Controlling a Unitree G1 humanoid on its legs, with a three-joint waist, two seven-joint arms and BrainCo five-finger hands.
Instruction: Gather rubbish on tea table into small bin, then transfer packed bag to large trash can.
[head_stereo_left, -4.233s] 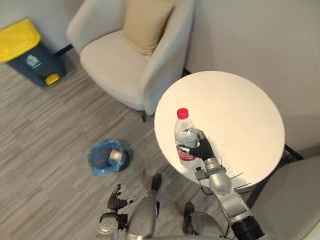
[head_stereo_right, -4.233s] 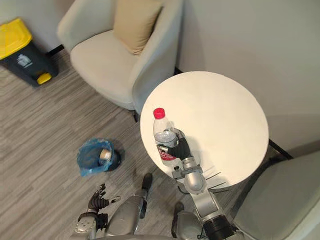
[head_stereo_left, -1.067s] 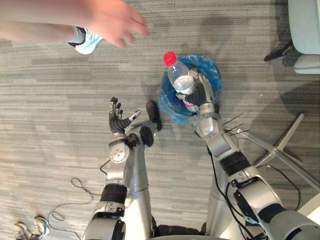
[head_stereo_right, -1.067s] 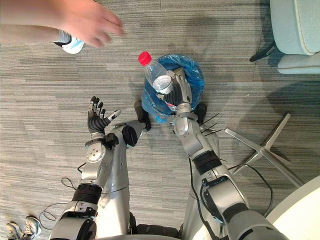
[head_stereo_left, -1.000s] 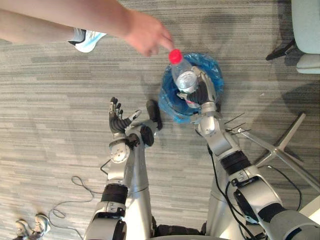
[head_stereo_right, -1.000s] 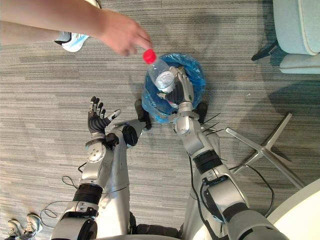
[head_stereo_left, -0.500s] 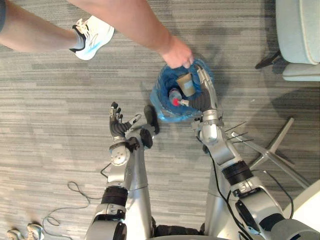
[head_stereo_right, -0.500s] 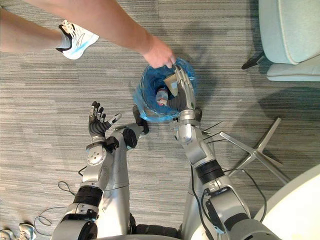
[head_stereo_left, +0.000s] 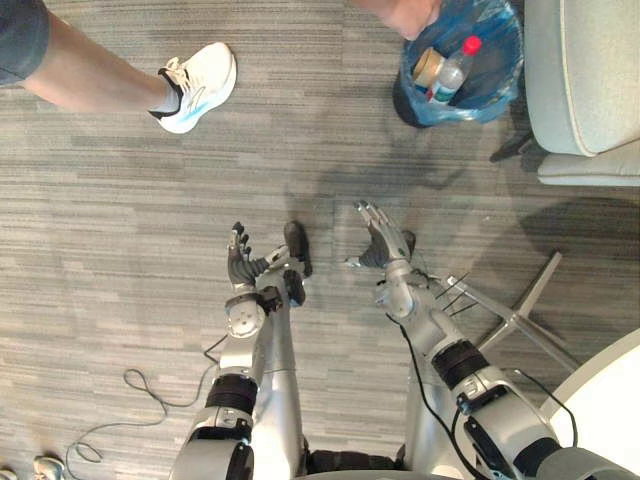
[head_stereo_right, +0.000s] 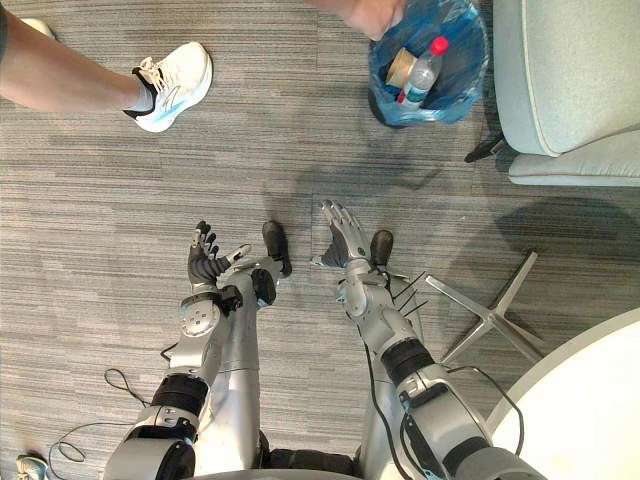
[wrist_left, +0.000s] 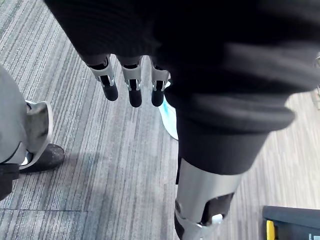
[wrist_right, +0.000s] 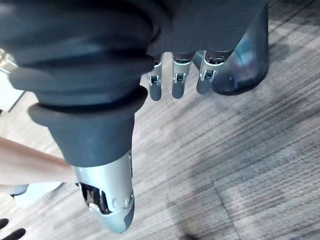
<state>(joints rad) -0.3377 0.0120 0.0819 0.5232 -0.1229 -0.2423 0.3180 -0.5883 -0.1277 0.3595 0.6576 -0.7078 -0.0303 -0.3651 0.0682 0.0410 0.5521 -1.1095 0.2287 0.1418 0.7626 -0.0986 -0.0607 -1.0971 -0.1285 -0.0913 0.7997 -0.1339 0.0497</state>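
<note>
Right hand (head_stereo_left: 385, 240) and left hand (head_stereo_left: 243, 268) hover side by side over the grey plank floor (head_stereo_left: 120, 220), fingers straight and spread, holding nothing. Well ahead, beside a pale armchair (head_stereo_left: 580, 80), stands the small bin (head_stereo_left: 503, 72) lined in blue. It holds a clear red-capped bottle (head_stereo_left: 452, 70) and a tan paper cup. A person's hand (head_stereo_left: 400, 15) is at its rim. The left wrist view adds a dark can (wrist_left: 290, 222) with a yellow part.

The left arm (head_stereo_left: 255, 350) and right arm (head_stereo_left: 420, 320) are silver-grey metal tubes with black bands at the joints. The left hand (head_stereo_left: 240, 265) and right hand (head_stereo_left: 385, 240) have silver, dark-tipped fingers (wrist_left: 107, 75) under dark ribbed covers (wrist_left: 225, 60).
</note>
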